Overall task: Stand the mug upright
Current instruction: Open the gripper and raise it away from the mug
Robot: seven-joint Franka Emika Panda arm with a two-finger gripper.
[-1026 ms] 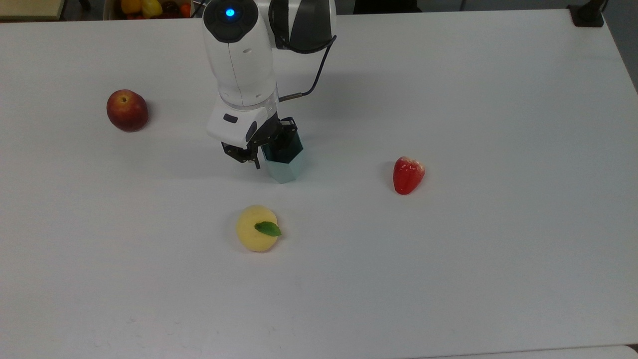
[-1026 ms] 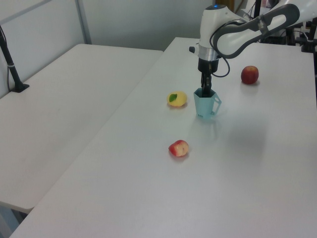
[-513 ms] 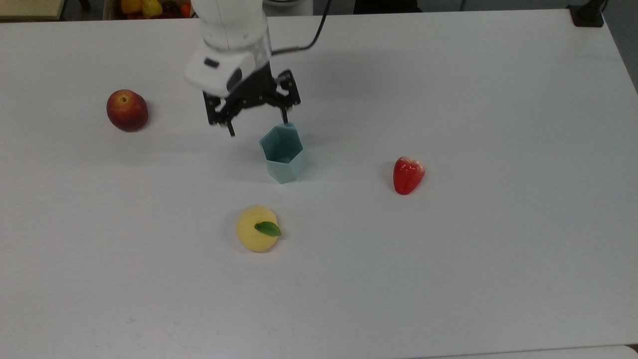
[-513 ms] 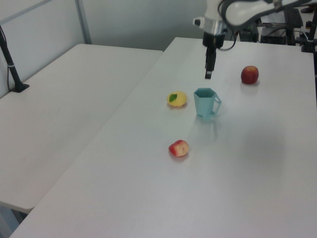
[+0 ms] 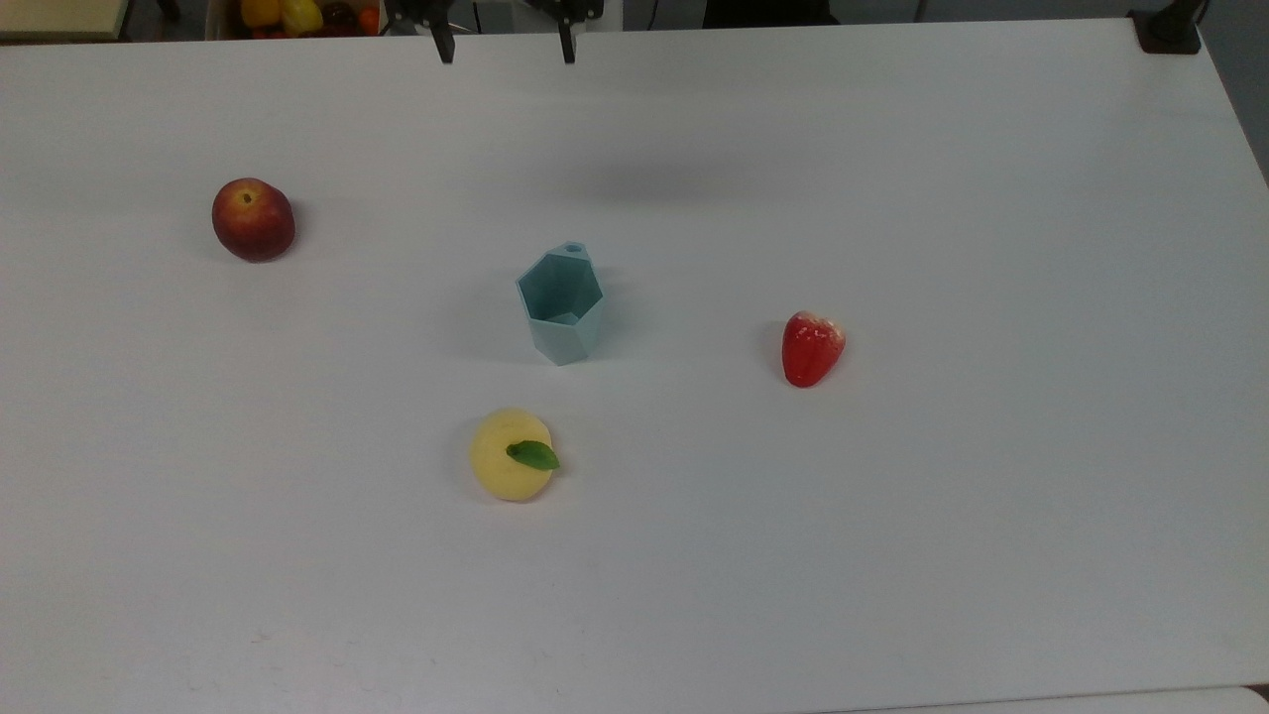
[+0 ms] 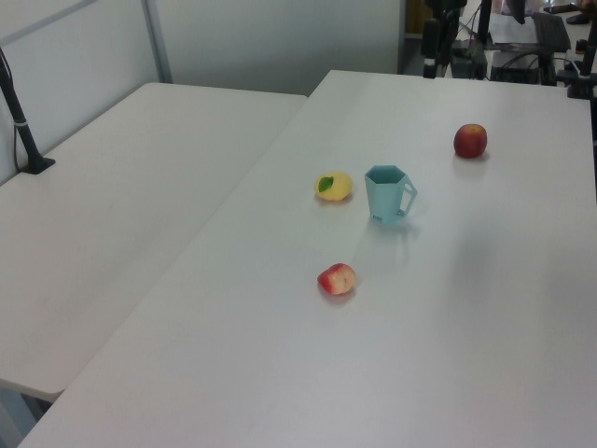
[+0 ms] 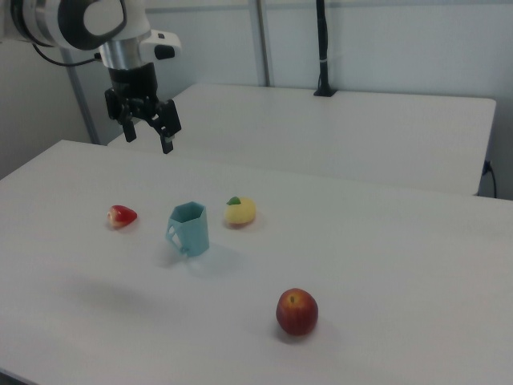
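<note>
The pale blue-teal faceted mug [image 5: 561, 307] stands upright on the white table [image 5: 892, 555], open end up, near the table's middle. Its angular handle shows in the left view [image 6: 387, 193] and in the right view [image 7: 189, 228]. My gripper [image 5: 506, 55] hangs at the top view's upper edge, well away from the mug. It is open, with nothing between its black fingers. The right view has the gripper [image 7: 149, 138] high above the table, up and to the right view's left of the mug.
A red apple [image 5: 253, 219] lies at the top view's left. A yellow fruit with a green leaf [image 5: 512, 454] lies just below the mug. A red strawberry-shaped fruit [image 5: 811, 347] lies at the mug's right. A second white table [image 6: 112, 215] adjoins this one.
A second ago my fingers were at the mug's rim. They have let go, and the gripper has risen and drawn back to the table's far edge. The mug has stayed upright.
</note>
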